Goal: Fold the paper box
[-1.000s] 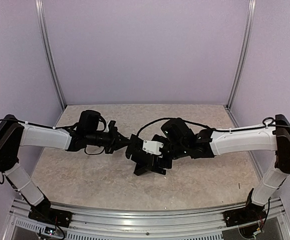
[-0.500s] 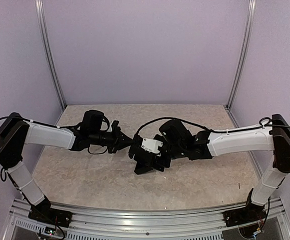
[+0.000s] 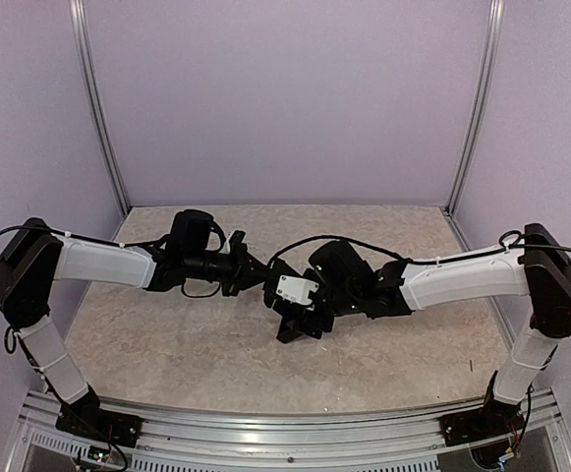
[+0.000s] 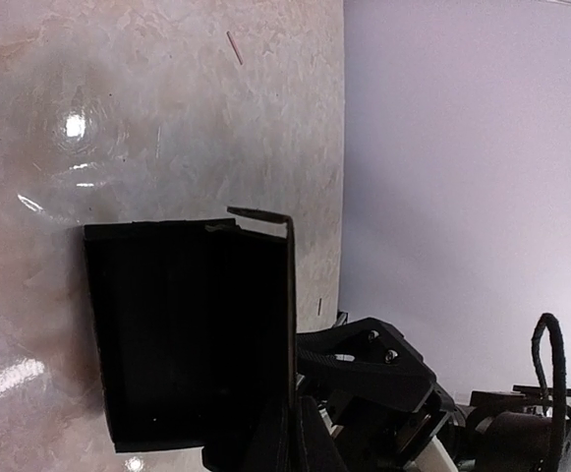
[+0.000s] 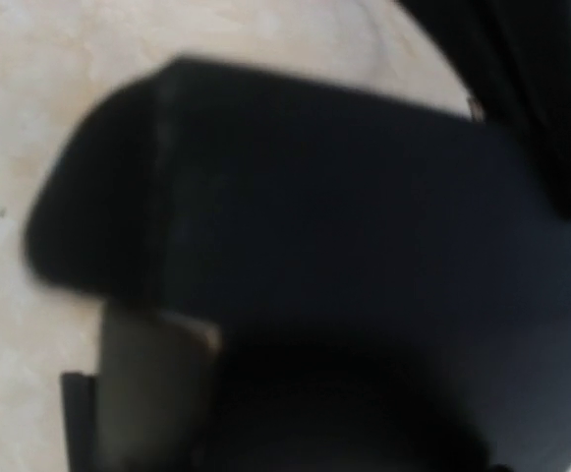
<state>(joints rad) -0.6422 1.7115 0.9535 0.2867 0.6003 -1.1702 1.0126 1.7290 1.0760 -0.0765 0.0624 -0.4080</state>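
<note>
Compared with a second ago, we are seeing the left arm stretching further toward the middle of the table [image 3: 167, 344], bringing the left gripper [image 3: 256, 275] closer to the right gripper [image 3: 297, 307], whose white tag [image 3: 296, 290] is sitting nearly where it was.

In the left wrist view we are watching the left gripper pinching a thin upright wall of the paper box [image 4: 182, 334], its jaws pressed nearly together on the cardboard. The box is showing us its open hollow, with a small flap jutting from the top of the pinched wall. It is hanging over the table's middle, between the two grippers.

The right wrist view is giving us only a blurred black mass very near the lens. We are not managing to tell whether the right gripper is gripping or standing wide.
</note>
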